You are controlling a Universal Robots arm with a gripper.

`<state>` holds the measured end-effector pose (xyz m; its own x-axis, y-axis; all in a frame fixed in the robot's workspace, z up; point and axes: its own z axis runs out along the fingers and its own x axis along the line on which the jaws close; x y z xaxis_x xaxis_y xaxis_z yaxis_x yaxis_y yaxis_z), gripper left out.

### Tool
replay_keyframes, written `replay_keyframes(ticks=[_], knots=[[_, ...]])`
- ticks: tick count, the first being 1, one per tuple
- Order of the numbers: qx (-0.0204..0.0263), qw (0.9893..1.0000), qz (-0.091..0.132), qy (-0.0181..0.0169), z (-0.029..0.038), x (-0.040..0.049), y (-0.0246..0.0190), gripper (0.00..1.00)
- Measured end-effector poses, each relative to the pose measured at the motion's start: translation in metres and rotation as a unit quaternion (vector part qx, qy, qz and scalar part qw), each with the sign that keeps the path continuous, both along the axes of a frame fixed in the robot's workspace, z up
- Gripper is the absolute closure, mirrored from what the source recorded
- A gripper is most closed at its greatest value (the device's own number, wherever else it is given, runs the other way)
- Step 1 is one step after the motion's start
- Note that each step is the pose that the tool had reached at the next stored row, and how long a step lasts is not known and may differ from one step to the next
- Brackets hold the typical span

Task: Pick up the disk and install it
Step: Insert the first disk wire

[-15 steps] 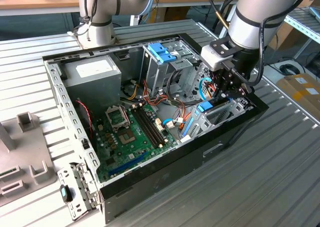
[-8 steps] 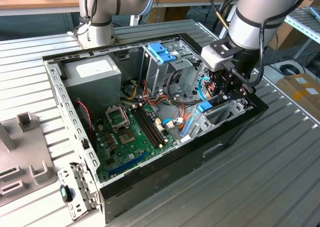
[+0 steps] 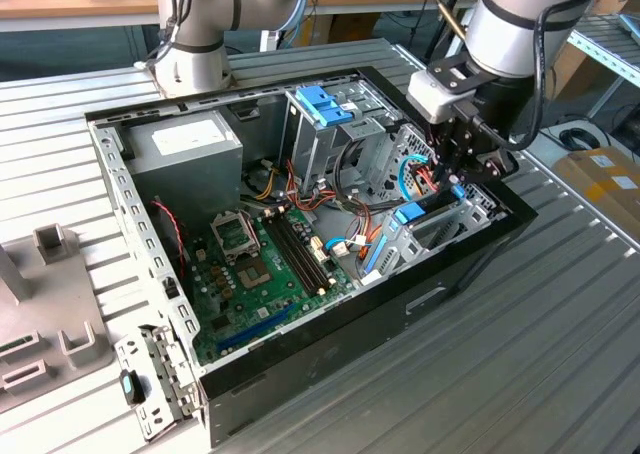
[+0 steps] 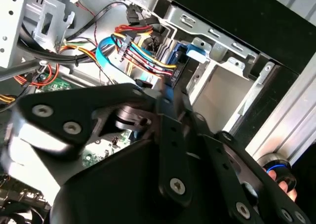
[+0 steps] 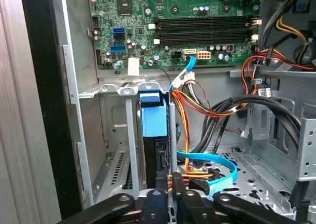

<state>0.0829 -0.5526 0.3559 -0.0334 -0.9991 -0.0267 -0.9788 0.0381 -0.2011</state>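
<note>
The disk [image 3: 412, 212] stands on edge in the low drive bay at the exterior view's right end of the open computer case [image 3: 330, 344]. Its blue carrier frame [image 5: 150, 116] faces up between the bay's metal rails, with the dark drive body below it. My gripper [image 3: 455, 179] hangs over the bay's outer end. Its black fingers [image 5: 190, 200] are drawn close together on the disk's end, next to the blue and orange cables. In the second wrist view the gripper [image 4: 163, 98] meets the blue frame tab [image 4: 195, 51] by the bay wall.
A tall metal drive cage with a blue clip [image 3: 322, 104] stands just behind the bay. A grey power-supply box [image 3: 190, 144] fills the far corner, and the green motherboard [image 3: 260, 264] lies between. Loose cables [image 5: 212, 110] cross beside the disk. Grey fixtures [image 3: 50, 244] sit outside the case.
</note>
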Motion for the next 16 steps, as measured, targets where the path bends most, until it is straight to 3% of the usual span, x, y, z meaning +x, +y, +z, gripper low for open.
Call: replay_keyframes(ticks=[2,4,6,8,11,13,14,16], knots=[[0.0000,1.0000,0.000,0.0033,-0.0002,0.0049,0.0001,0.90],[0.0000,0.9999,0.000,0.0106,-0.0005,0.0169,0.0002,0.90],[-0.0010,0.9999,0.000,0.0128,-0.0006,0.0187,0.0003,0.90],[-0.0013,0.9999,0.000,0.0171,-0.0005,0.0187,0.0002,0.90],[-0.0013,0.9991,0.000,0.0419,-0.0011,0.0188,0.0002,0.90],[-0.0012,0.9984,0.000,0.0557,-0.0015,0.0188,0.0002,0.90],[-0.0013,0.9977,0.000,0.0679,-0.0017,0.0189,0.0002,0.90],[-0.0013,0.9975,0.000,0.0706,-0.0017,0.0188,0.0002,0.90]])
